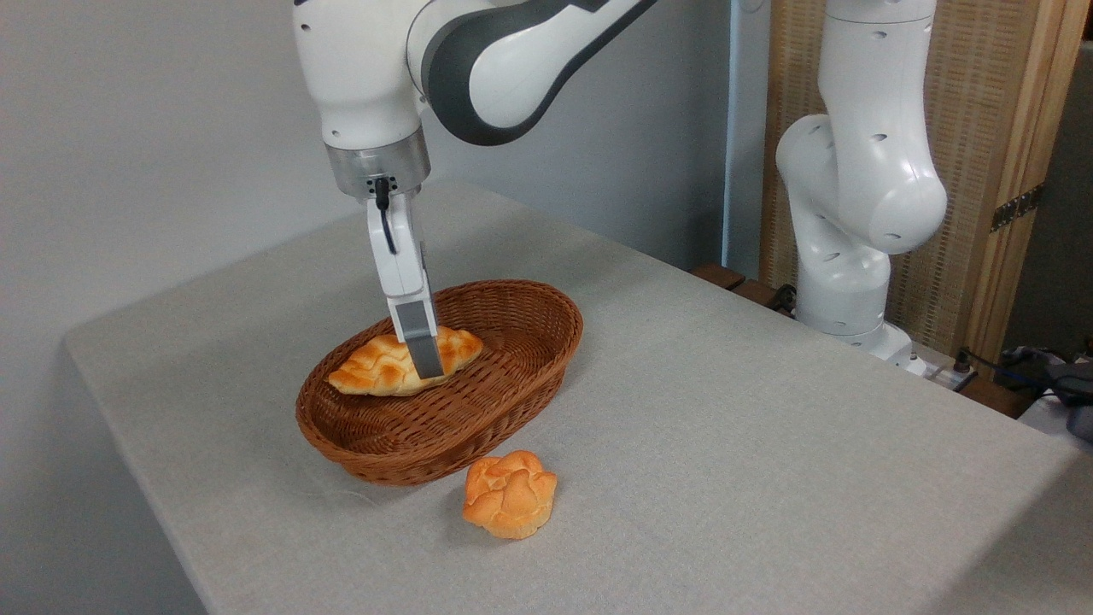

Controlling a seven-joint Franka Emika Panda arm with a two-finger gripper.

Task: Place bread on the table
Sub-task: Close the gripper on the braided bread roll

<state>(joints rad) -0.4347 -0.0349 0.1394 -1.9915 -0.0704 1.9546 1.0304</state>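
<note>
The bread, a long golden loaf with a lattice crust, lies in the left half of the brown wicker basket, its left tip just inside the rim. My gripper comes straight down onto the loaf's middle and is open around it. The near grey finger crosses the loaf's front, while the far finger is hidden behind it. The table is covered in light grey cloth and carries the basket.
A small round knobbly orange bun lies on the cloth just in front of the basket. The arm's white base stands off the table's far right edge. Bare cloth stretches to the right of the basket.
</note>
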